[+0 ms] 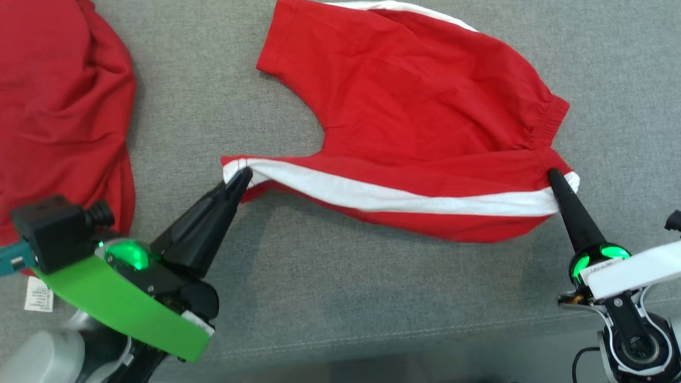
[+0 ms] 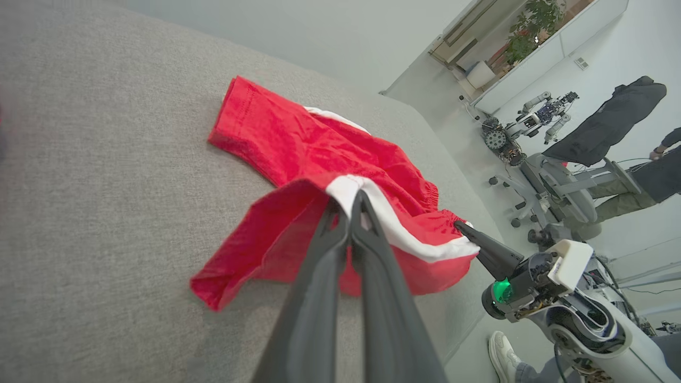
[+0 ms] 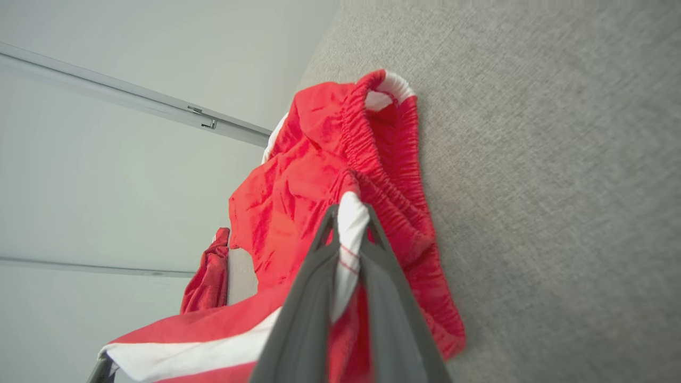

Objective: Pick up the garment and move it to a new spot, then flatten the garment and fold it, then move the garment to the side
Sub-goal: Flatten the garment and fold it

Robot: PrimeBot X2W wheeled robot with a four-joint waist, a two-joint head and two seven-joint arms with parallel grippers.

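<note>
The left gripper's [image 1: 246, 173] fingers were closed on the white-striped hem corner of the red shorts [image 1: 425, 106]. The right gripper's [image 1: 553, 174] fingers pinched the same white stripe at the waistband end. That near edge was stretched and lifted between them, and the rest of the shorts lay on the grey fabric worktop [image 1: 340, 298]. The right wrist view showed the gathered elastic waistband [image 3: 372, 159] gaping open. The head view showed a second red garment [image 1: 58, 106] far left, well apart. The left wrist view caught a person's white shoe [image 2: 503, 346] beyond the worktop's edge. Both arms reached in from the lower corners, slanting toward each other.
</note>
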